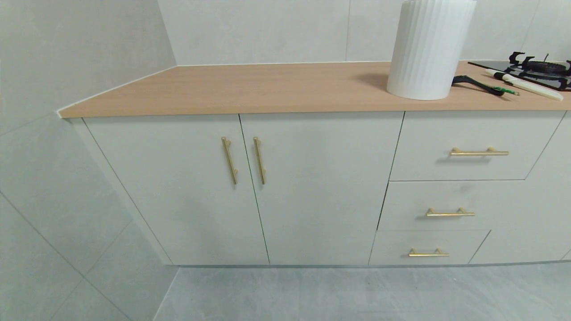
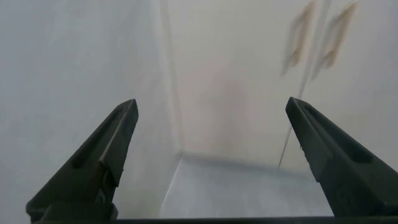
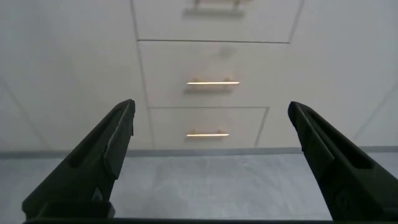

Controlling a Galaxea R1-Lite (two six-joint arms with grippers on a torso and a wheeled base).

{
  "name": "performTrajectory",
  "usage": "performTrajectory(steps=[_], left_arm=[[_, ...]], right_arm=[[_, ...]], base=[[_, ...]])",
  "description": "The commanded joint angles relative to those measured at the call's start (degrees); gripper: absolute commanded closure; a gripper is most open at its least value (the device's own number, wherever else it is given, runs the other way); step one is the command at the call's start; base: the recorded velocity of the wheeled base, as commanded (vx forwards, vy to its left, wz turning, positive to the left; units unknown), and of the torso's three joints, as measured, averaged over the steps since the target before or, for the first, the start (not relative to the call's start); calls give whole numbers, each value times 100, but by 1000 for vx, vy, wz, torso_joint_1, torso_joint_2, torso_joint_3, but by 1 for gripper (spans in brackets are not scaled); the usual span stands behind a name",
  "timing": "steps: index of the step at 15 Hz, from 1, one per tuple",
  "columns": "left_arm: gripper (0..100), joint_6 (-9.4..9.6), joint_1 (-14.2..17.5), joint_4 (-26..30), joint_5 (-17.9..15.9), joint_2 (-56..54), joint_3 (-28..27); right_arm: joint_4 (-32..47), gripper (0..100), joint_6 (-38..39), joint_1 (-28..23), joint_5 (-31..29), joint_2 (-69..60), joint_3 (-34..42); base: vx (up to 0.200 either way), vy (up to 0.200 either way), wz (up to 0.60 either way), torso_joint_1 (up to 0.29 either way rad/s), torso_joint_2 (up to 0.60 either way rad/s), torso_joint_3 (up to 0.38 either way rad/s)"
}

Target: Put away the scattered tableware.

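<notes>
On the wooden countertop (image 1: 250,89) at the right lie a black-handled utensil (image 1: 479,84), a green-tipped piece (image 1: 508,91) and a cream-white knife (image 1: 526,84). A tall white ribbed container (image 1: 427,47) stands beside them. My left gripper (image 2: 211,109) is open and empty, low in front of the double cabinet doors (image 2: 311,81). Open and empty too, my right gripper (image 3: 211,112) hangs low facing the lower drawers (image 3: 211,74).
Below the counter are two doors with gold handles (image 1: 244,160) and three shut drawers with gold handles (image 1: 478,153) at the right. A black stove burner (image 1: 542,67) sits at the far right. A tiled wall (image 1: 53,133) closes the left side; grey floor (image 1: 357,294) lies below.
</notes>
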Motion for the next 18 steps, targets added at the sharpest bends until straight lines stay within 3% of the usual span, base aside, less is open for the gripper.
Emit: performTrajectory(steps=[1, 2, 3, 6, 7, 13, 18], left_arm=[[0, 41, 0, -1009, -414, -10, 906], [0, 41, 0, -1361, -590, -10, 1143], [0, 15, 0, -1255, -678, -10, 1143], [0, 15, 0, -385, -942, -10, 1143], [0, -20, 0, -350, -1047, -10, 1143], [0, -293, 0, -376, -1056, -10, 1143], [0, -284, 0, -376, -1056, -10, 1143]], right_arm=[[45, 0, -8, 0, 189, 10, 55], [335, 0, -8, 9, 391, 10, 55], [388, 0, 9, 9, 409, 10, 55], [309, 0, 71, 9, 444, 10, 55], [300, 0, 150, 9, 426, 10, 55], [300, 0, 220, 9, 426, 10, 55], [300, 0, 211, 9, 435, 10, 55]], base=[[0, 0, 0, 0, 0, 0], [0, 0, 0, 0, 0, 0], [0, 0, 0, 0, 0, 0], [0, 0, 0, 0, 0, 0], [0, 0, 0, 0, 0, 0], [0, 0, 0, 0, 0, 0], [0, 0, 0, 0, 0, 0]])
